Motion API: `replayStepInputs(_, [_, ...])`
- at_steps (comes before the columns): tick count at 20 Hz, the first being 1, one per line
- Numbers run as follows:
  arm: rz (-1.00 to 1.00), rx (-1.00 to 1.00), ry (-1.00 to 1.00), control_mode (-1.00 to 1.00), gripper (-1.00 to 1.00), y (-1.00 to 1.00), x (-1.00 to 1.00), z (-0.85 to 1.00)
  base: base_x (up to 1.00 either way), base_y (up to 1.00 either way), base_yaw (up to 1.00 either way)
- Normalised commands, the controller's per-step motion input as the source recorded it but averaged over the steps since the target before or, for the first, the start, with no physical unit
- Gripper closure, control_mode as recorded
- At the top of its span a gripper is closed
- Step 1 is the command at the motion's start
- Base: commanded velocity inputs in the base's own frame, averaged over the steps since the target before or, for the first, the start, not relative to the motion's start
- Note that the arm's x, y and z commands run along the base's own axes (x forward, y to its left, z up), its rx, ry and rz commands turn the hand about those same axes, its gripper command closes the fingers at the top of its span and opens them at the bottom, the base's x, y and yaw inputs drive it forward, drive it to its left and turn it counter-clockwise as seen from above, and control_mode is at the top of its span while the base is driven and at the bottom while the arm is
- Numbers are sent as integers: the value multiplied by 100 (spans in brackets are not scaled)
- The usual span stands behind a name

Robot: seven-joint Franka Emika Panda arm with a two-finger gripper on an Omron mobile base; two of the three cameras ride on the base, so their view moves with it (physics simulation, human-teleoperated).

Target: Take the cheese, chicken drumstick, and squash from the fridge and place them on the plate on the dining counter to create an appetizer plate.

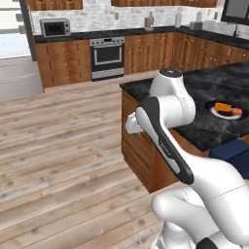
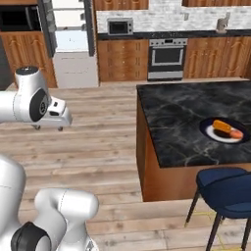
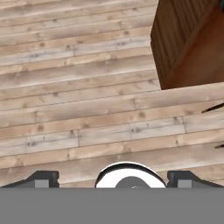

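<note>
**On the plate so far: two of three, by the look of it**

Over on the dining counter (image 2: 186, 122) the plate (image 2: 215, 136) is seen carrying two bits; an orange block that's probably the cheese (image 2: 221, 127) and a redder lump touching it (image 2: 237, 134), which could be the squash or the drumstick, too small to be called; so roughly two items can be judged as delivered and one as left to be fetched.

The fridge (image 2: 71, 39) is parked well apart from the counter, across the wood floor (image 3: 87, 87), with its door apparently swung open; nothing can be made out on its shelves at this range.

The gripper (image 2: 49, 128) is held out over the floor with the jaws spread wide and nothing carried between them.

Some extras are offered by the right base view: a blue chair (image 2: 228, 188) beside the counter; the left base view gives the plate (image 1: 216, 113) from the other side; the counter's wooden base corner (image 3: 188, 39) is picked up by the hand view.
</note>
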Motion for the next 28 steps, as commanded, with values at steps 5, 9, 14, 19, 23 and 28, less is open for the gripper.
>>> replayStepInputs(5, [0, 0, 0, 100, -100, 0, 0, 0, 91, 91, 0])
replayStepInputs(9, [0, 0, 0, 100, -100, 0, 0, 0, 100, 71, 4])
replayStepInputs(14, [0, 0, 0, 100, -100, 0, 0, 0, 100, 55, 17])
replayStepInputs(19, [0, 0, 0, 100, -100, 0, 0, 0, 100, 46, 20])
replayStepInputs(23, [0, 0, 0, 100, -100, 0, 0, 0, 100, 41, 20])
replayStepInputs(28, [0, 0, 0, 100, -100, 0, 0, 0, 100, 39, 18])
